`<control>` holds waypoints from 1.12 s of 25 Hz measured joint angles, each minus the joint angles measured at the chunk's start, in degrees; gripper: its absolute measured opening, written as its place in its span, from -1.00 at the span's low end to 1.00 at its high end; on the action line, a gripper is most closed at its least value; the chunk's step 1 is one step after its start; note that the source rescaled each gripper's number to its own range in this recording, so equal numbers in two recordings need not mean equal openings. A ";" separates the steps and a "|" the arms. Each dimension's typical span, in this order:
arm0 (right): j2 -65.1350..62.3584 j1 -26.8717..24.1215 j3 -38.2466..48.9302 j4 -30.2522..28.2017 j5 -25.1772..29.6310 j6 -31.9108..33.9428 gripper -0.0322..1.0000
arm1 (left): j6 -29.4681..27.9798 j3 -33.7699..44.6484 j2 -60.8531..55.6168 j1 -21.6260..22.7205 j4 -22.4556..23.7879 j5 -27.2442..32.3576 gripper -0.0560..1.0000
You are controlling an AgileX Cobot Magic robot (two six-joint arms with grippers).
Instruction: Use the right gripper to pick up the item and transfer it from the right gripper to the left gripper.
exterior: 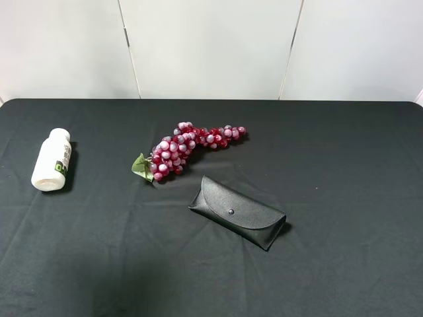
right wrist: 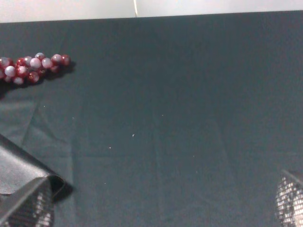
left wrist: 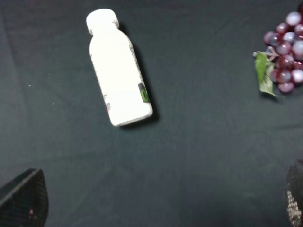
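— At the left edge of the overhead frame, what lies there?
— The bottle, on its side, untouched; grapes at centre, case lower right of them.
— Fingers?
— Left gripper and right gripper both spread wide, holding nothing.

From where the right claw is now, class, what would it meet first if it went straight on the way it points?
Probably only bare black tablecloth. The right claw is open; the glasses case and grape bunch lie off to one side of its line. Depth is unclear, so this is a judgement.
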 joint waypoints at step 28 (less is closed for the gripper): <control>0.00 0.00 0.00 0.00 0.00 0.00 1.00 | -4.71 20.36 -54.76 0.00 4.47 7.12 1.00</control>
